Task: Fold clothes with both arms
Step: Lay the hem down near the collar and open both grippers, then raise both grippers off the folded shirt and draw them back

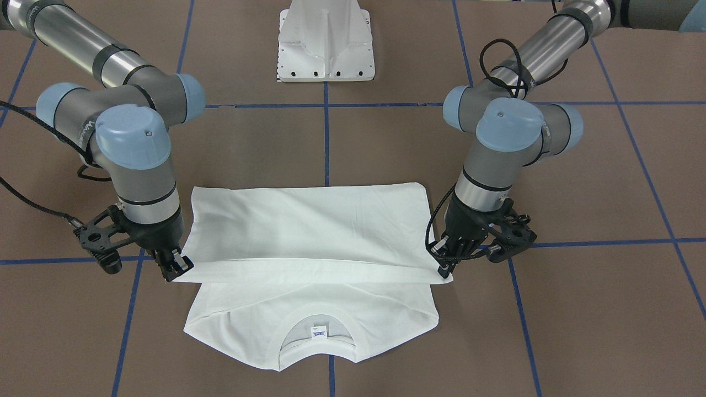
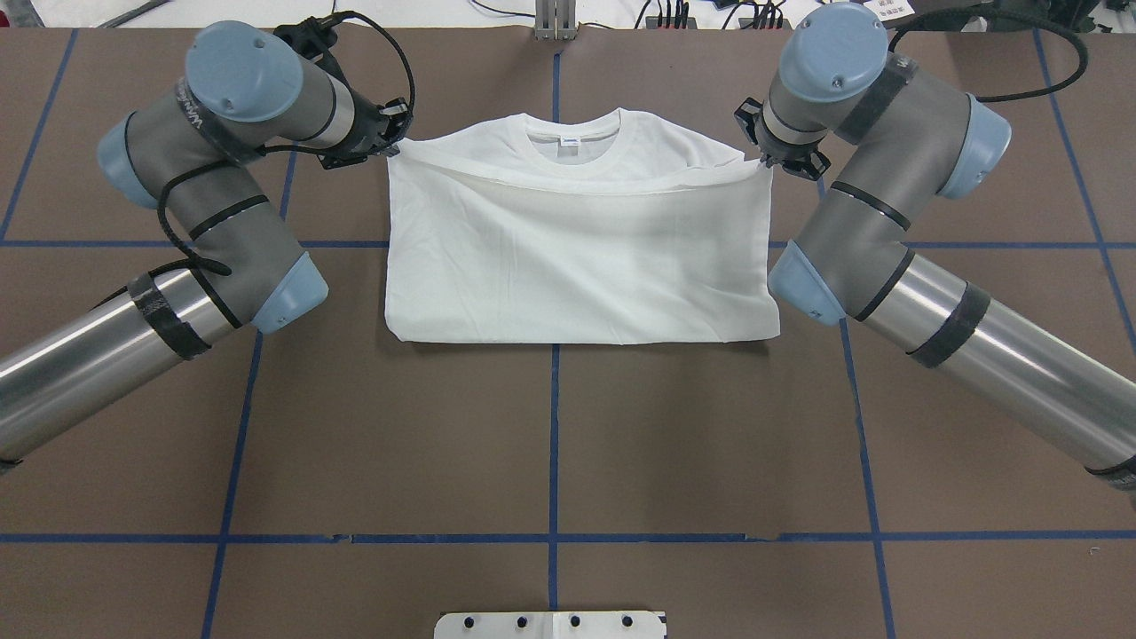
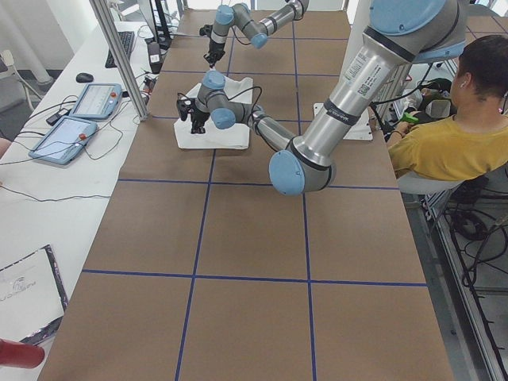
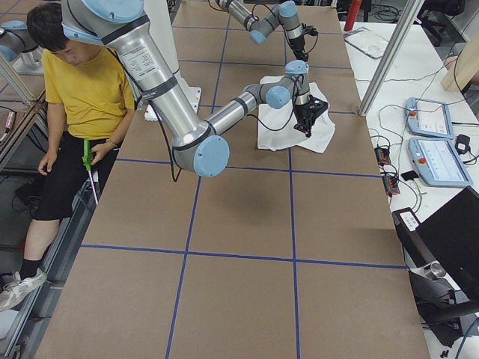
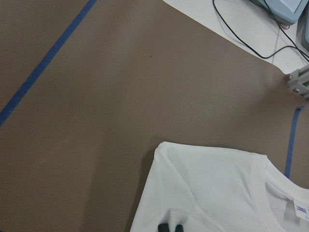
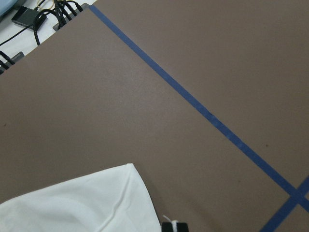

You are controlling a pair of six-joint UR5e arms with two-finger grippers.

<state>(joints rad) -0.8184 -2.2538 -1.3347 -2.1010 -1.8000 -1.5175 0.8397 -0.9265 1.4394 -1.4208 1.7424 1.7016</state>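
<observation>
The white T-shirt (image 1: 309, 231) (image 2: 577, 257) lies on the brown table, its lower half doubled over toward the ribbed collar (image 1: 317, 331) (image 2: 572, 133) with the small label. My left gripper (image 1: 444, 268) (image 2: 395, 142) is shut on one corner of the folded-over edge. My right gripper (image 1: 179, 268) (image 2: 765, 160) is shut on the opposite corner. That edge hangs stretched between them, slightly above the shoulders. In the wrist views, white cloth (image 5: 217, 188) (image 6: 82, 203) lies under each gripper's dark fingertips (image 5: 170, 227) (image 6: 174, 226).
The white pedestal base (image 1: 325, 44) (image 2: 550, 624) stands on the robot's side of the table. Blue tape lines (image 2: 555, 444) grid the brown surface. A seated person in a yellow shirt (image 3: 444, 143) (image 4: 86, 90) is beside the table. Tablets (image 3: 79, 115) lie on a side bench.
</observation>
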